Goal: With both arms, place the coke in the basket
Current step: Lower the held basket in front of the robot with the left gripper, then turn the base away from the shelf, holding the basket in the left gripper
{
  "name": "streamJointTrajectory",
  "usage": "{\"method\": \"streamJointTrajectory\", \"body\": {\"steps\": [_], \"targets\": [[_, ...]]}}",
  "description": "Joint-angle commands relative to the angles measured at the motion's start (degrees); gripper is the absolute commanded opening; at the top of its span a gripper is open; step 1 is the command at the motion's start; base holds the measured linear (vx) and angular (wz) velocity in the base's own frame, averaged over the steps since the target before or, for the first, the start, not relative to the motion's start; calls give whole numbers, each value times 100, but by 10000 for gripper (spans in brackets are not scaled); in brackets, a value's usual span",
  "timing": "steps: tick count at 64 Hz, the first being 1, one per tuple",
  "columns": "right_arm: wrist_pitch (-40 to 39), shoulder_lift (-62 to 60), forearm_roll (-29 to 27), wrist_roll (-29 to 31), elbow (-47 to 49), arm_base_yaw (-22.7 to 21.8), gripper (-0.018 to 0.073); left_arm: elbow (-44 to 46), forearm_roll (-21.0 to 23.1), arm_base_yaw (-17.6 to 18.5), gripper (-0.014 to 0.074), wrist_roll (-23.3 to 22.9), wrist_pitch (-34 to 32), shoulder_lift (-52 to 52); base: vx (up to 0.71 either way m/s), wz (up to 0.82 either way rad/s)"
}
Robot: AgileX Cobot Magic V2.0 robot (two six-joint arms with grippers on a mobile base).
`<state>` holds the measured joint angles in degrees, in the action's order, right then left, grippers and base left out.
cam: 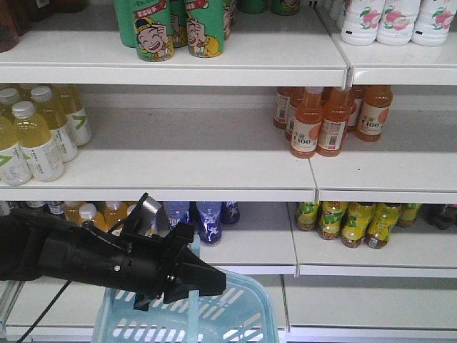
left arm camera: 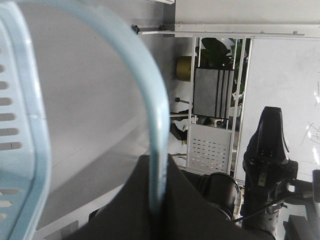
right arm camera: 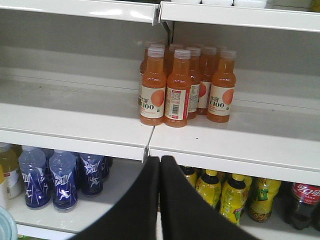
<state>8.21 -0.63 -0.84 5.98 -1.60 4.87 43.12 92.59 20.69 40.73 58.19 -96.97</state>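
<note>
The pale blue basket (cam: 246,280) hangs at the bottom of the front view, below the lowest shelf. My left gripper (cam: 206,284) is shut on its flat swing handle (cam: 194,299). In the left wrist view the handle (left arm camera: 150,90) arcs down between the black fingers of the left gripper (left arm camera: 159,162), with the basket rim (left arm camera: 35,150) at the left. My right gripper (right arm camera: 160,160) faces the shelves, its fingers pressed together with nothing between them. The coke is at the right of the right wrist view.
Orange drink bottles (right arm camera: 177,87) stand on the middle shelf, blue bottles (right arm camera: 62,177) and yellow bottles (right arm camera: 232,197) on the lower one. A dark cola bottle with a red label band (right arm camera: 302,200) is at the far right. Pale yellow bottles (cam: 39,132) stand at the left, green cans (cam: 178,25) on top.
</note>
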Motion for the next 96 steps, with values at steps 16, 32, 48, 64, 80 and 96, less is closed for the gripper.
{"method": "streamJointTrajectory", "body": {"steps": [16, 32, 48, 64, 80, 96], "targets": [[-444, -71, 24, 13, -47, -9, -10, 137, 321, 39, -7, 30, 378, 263, 0, 0], [-444, -71, 24, 13, -47, -9, -10, 137, 321, 39, -7, 30, 378, 263, 0, 0], [-444, -71, 24, 13, -47, -9, -10, 137, 316, 39, -7, 30, 378, 263, -1, -5], [-444, -71, 24, 13, -47, -9, -10, 137, 316, 39, -7, 30, 378, 263, -5, -27], [-444, -71, 24, 13, -47, -9, -10, 137, 316, 39, -7, 30, 378, 263, -7, -47], [-444, -71, 24, 13, -47, -9, -10, 137, 316, 39, -7, 30, 378, 263, -8, -45]]}}
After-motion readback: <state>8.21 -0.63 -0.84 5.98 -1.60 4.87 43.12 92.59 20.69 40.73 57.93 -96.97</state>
